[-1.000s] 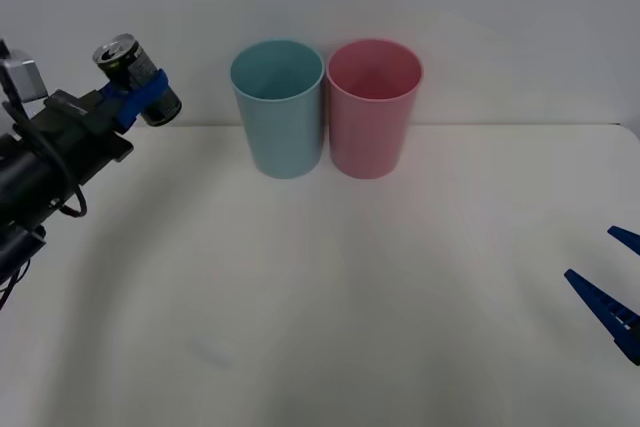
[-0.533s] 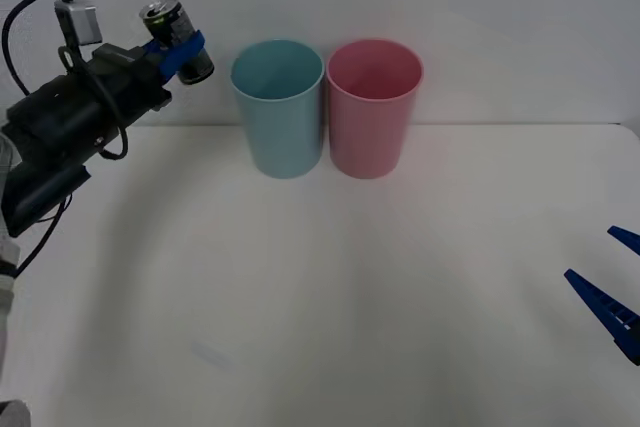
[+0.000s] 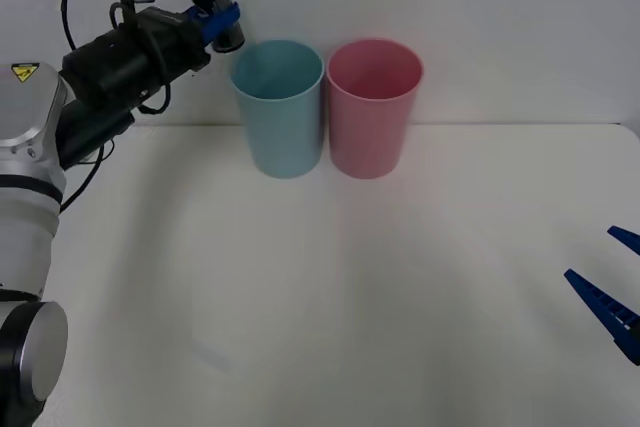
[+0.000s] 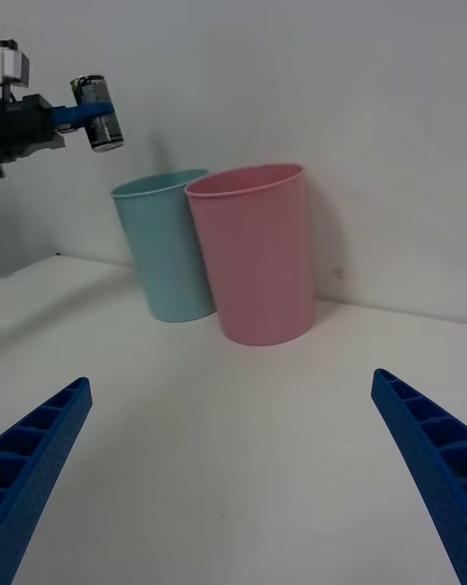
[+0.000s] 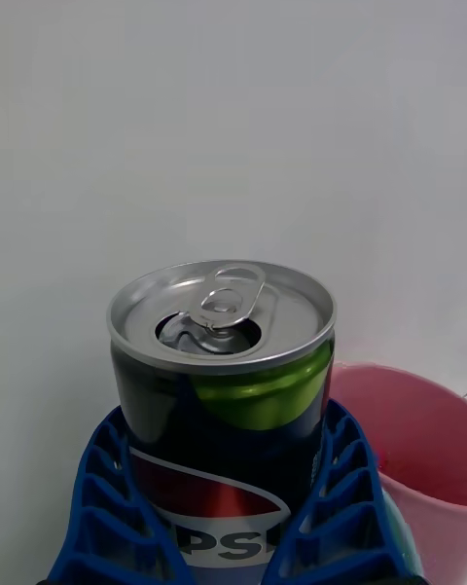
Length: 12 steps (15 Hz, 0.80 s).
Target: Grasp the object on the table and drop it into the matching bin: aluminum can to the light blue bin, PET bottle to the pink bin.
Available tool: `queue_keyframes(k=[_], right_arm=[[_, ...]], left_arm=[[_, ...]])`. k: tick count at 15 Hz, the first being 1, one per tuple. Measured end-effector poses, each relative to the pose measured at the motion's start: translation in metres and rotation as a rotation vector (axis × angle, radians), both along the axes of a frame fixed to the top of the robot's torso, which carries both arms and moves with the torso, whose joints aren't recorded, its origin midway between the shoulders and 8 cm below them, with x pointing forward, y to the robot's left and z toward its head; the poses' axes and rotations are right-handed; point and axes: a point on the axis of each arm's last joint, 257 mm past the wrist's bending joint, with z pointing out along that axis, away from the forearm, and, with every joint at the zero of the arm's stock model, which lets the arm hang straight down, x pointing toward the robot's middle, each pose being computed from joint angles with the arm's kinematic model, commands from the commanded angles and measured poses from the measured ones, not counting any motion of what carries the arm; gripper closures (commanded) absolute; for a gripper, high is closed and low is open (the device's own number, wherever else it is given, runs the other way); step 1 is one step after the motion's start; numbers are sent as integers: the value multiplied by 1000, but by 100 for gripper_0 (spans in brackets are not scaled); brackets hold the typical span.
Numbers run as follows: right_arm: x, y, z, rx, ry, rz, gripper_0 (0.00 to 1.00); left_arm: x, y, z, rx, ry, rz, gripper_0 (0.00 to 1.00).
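Left gripper (image 3: 222, 24) clamps the aluminum can (image 3: 214, 9) in the air, seemingly just left of the light blue bin (image 3: 279, 107) near the table's (image 3: 330, 287) far edge; right gripper (image 3: 612, 297) waits spread open.

white table (image 3: 330, 297) | light blue bin (image 3: 280, 112), pink bin (image 3: 372, 112) touching, upright

Two bins side by side at the table's (image 3: 400, 287) far edge: blue bin (image 3: 278, 107) left, pink bin (image 3: 373, 107) right, apparently touching. Can (image 3: 216, 11) held aloft, up-left of blue bin.
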Motion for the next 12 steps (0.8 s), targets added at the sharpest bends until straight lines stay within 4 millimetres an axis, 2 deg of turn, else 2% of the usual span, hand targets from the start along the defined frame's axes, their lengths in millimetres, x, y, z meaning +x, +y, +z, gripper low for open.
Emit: queue_keyframes(k=[6,12], right_arm=[[0,0,0,0,0,0,0],[0,0,0,0,0,0,0]], left_arm=[[23,-43,10,28,-5,24,97],[29,-56,8,44,-8,51,94]])
